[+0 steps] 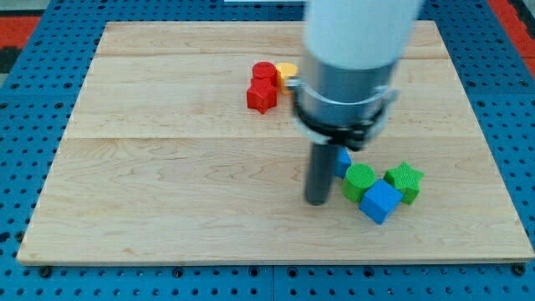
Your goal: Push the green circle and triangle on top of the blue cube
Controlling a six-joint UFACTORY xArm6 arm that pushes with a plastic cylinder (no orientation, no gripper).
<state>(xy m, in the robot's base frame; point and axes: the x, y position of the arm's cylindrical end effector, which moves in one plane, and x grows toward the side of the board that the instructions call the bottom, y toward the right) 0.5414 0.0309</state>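
The rod comes down from the upper middle of the frame and my tip (316, 201) rests on the board (167, 167) in the lower right quarter, just to the left of the green circle (359, 181). There are no fingers on this arm, only the bare rod, so nothing opens, closes or grips.

The green circle sits touching the upper left side of the blue cube (380, 201). A small blue piece (343, 159), which I take for the triangle though the arm hides most of it, peeks out just above the circle, beside the rod. A green star (405, 181) lies against the cube's upper right. Well away, near the top centre, are a red cylinder (265, 72), a red block (262, 95) and a yellow block (287, 73), partly hidden.

It looks to me that the circle is already nearly where it should be, above the cube. The careful thing now would be short nudges rather than one long sweep: a hard shove rightward would likely drive the circle into the cube and star and scatter all three. Coming round behind the triangle from the upper left and easing it down toward the cube seems wiser, keeping the rod clear of the cube itself.
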